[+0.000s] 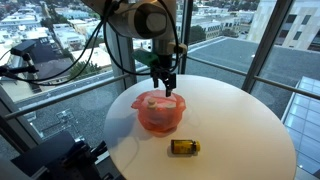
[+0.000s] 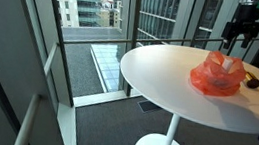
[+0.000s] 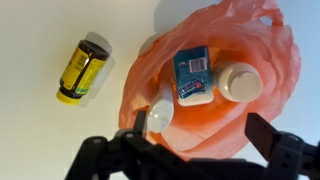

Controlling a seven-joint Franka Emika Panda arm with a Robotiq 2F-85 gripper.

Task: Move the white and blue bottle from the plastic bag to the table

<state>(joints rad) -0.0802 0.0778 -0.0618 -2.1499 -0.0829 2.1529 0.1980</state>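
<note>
An orange plastic bag [image 3: 225, 60] lies open on the round white table [image 1: 230, 110]. It also shows in both exterior views [image 1: 160, 113] [image 2: 217, 76]. Inside it, in the wrist view, lie a white and blue bottle [image 3: 193, 75], a white-capped container [image 3: 241, 81] to its right and another white-capped one [image 3: 160, 117] at lower left. My gripper [image 3: 200, 140] is open and empty, hovering above the bag's near side, fingers spread wide. In an exterior view it hangs just above the bag [image 1: 167, 88].
A yellow-labelled amber bottle with a yellow cap [image 3: 81, 69] lies on its side on the table beside the bag, also in an exterior view [image 1: 184, 147]. The table edge curves close around; large windows and railings surround it.
</note>
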